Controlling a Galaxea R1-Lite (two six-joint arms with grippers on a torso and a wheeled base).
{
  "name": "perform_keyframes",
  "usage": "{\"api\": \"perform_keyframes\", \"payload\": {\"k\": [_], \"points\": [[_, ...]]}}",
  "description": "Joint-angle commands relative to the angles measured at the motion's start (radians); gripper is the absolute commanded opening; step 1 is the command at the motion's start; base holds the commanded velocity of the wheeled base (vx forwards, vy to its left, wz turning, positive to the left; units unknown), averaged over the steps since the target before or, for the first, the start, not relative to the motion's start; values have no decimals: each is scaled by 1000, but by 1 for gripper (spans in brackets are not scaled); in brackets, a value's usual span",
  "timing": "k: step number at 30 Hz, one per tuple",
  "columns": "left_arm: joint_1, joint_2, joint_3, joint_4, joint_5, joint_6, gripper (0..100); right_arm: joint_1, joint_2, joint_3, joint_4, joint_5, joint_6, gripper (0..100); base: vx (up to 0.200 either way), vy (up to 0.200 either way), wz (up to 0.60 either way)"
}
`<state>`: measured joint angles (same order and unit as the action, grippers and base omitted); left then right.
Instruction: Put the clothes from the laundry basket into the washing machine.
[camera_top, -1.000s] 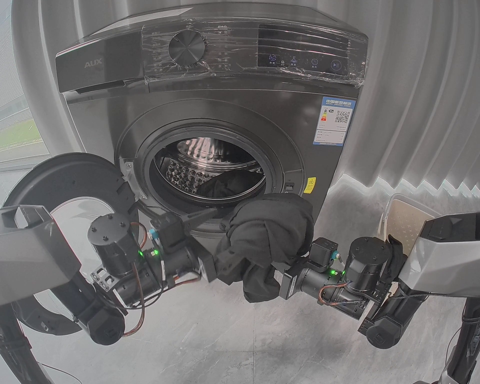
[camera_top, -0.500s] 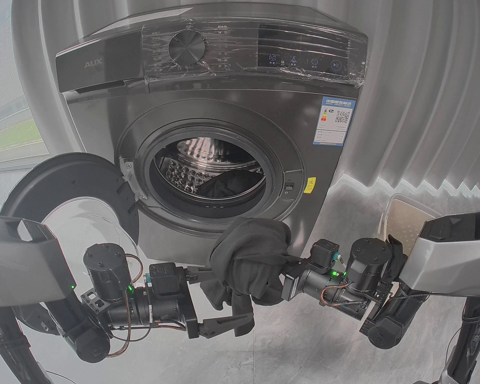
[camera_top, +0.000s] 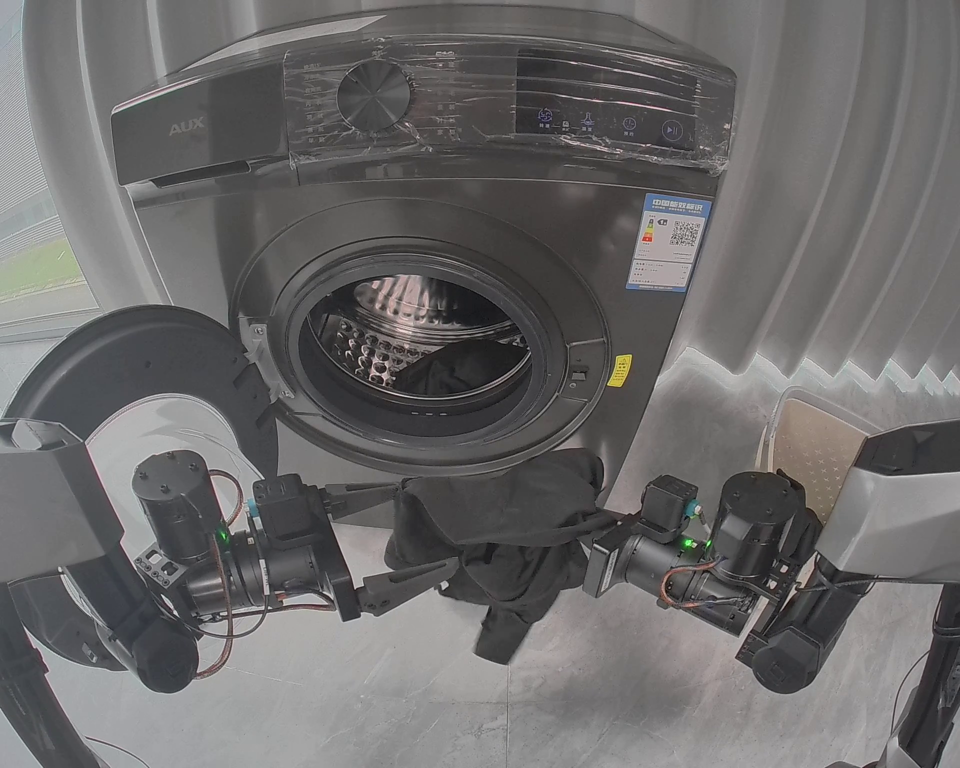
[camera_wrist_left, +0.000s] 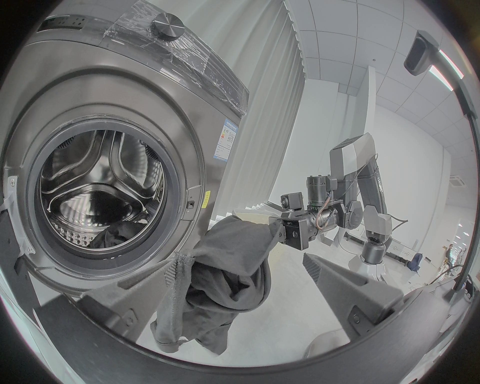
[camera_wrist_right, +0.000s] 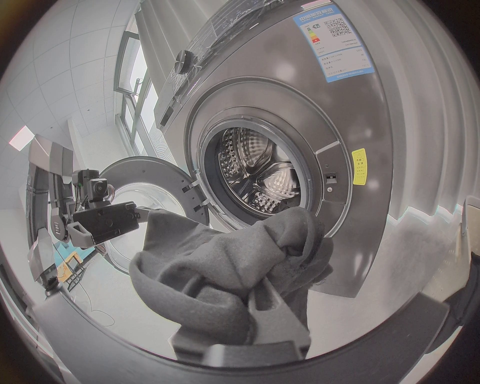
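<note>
In the head view, the right pincer (camera_top: 598, 525) is clamped on the dark garment (camera_top: 500, 520). The garment hangs in the air below the drum mouth (camera_top: 420, 345) of the washer (camera_top: 400, 210), and its tail is near the floor (camera_top: 400, 690). The left pincer (camera_top: 428, 527) stands apart at the cloth's edge. We think the loose tail may catch on the lower rim and fall out. The basket (camera_top: 812, 440) is partly behind the right arm, so we cannot tell if clothes are in it.

In the left wrist view, the garment (camera_wrist_left: 225, 260) only lies over one finger and is not pinched, so it may slip off when lifted.

In the right wrist view, the garment (camera_wrist_right: 225, 270) covers most of the pincer, so we cannot judge how deep the grip is.
</note>
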<state>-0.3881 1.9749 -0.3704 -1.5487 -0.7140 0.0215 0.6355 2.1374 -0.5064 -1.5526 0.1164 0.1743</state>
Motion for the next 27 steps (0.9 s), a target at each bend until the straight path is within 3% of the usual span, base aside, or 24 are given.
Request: {"api": "perform_keyframes", "payload": {"k": [1,12,19,20,21,22,27], "points": [[6,-2,5,-1,-1,3,100,3,-33,8,-1,0,8,0,0,0,0],[-11,-4,64,1,-19,14,100,-2,-87,5,0,-6,24,0,0,0,0],[-51,-30,202,1,-228,6,100,-4,-80,-4,0,-7,25,0,0,0,0],[-51,-30,202,1,-228,6,100,-4,-80,-4,0,-7,25,0,0,0,0],[-51,-36,240,1,-291,12,100,-11,-82,-3,0,-7,27,0,0,0,0],[-48,-41,249,1,-315,14,100,-19,-82,-3,0,-7,25,0,0,0,0],[-26,-79,271,1,-375,2,100,-60,-82,-3,0,-6,25,0,0,0,0]]}}
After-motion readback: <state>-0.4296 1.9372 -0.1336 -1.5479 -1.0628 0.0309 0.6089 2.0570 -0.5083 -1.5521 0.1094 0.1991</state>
